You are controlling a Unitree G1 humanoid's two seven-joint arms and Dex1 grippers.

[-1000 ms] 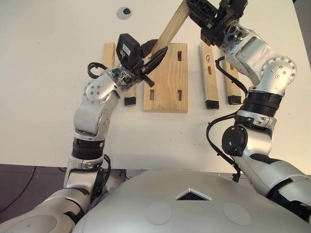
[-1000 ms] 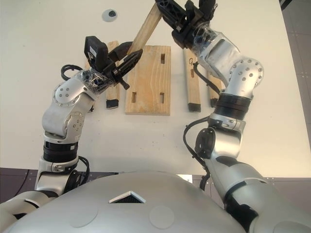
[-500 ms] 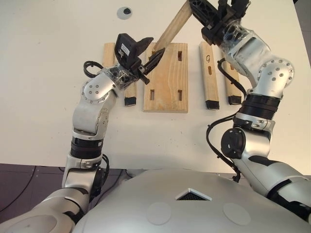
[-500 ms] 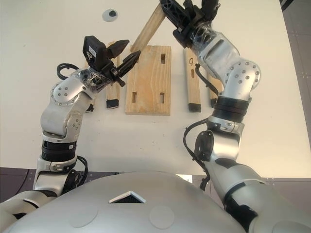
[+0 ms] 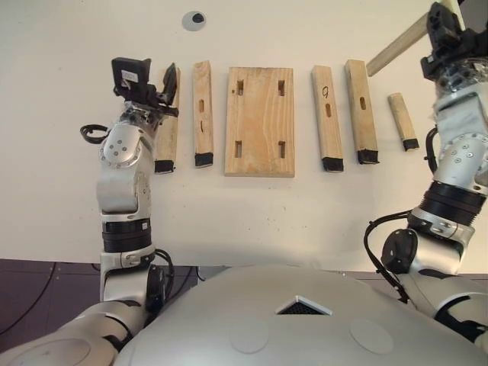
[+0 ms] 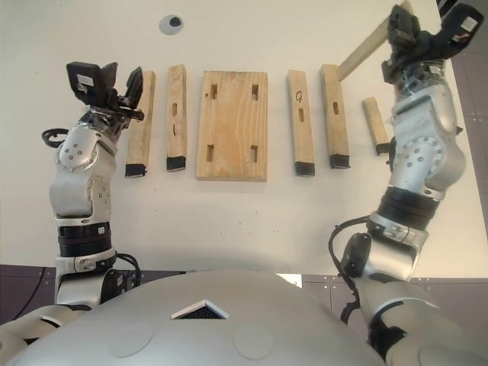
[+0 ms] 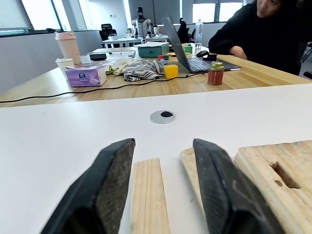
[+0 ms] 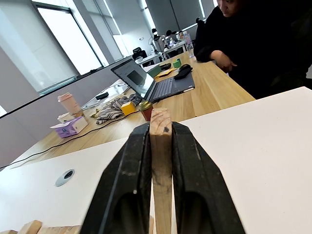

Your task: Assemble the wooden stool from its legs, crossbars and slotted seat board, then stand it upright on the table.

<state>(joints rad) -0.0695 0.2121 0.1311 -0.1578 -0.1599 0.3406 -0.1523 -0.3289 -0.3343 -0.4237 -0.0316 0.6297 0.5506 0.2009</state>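
**Head views.** Found the slotted seat board (image 5: 259, 122) lying flat on the white table (image 5: 69, 168), in the middle of a row of parts. Counted two legs on its left, the far-left leg (image 5: 165, 137) and the inner-left leg (image 5: 202, 114). Counted two more on its right, the inner-right leg (image 5: 326, 118) and the outer-right leg (image 5: 361, 113). All four flat, parallel to the board's long edges, apart from one another, black-capped ends nearest the robot. Logged a short piece (image 5: 401, 120) beyond the outer-right leg, also flat and separate. Noted a round grey disc (image 5: 197, 18) set in the table beyond the row.

Located the left gripper (image 6: 122, 84) over the far end of the far-left leg, spread apart, nothing between its fingers. Located the right gripper (image 5: 446, 30) raised at the far right of the table, clamped on one end of a long wooden bar (image 5: 393, 47). Free end of the bar pointing toward the outer-right leg, not touching it.

**Left wrist view.** Confirmed both fingers (image 7: 108, 185) parted wide, held well above the far-left leg with no visible contact. Inner-left leg and a slotted corner of the seat board just alongside.

**Right wrist view.** Confirmed the right gripper's pads pressed tight against both faces of the long wooden bar, its end grain protruding just past the fingertips. Could not tell its height above the table.
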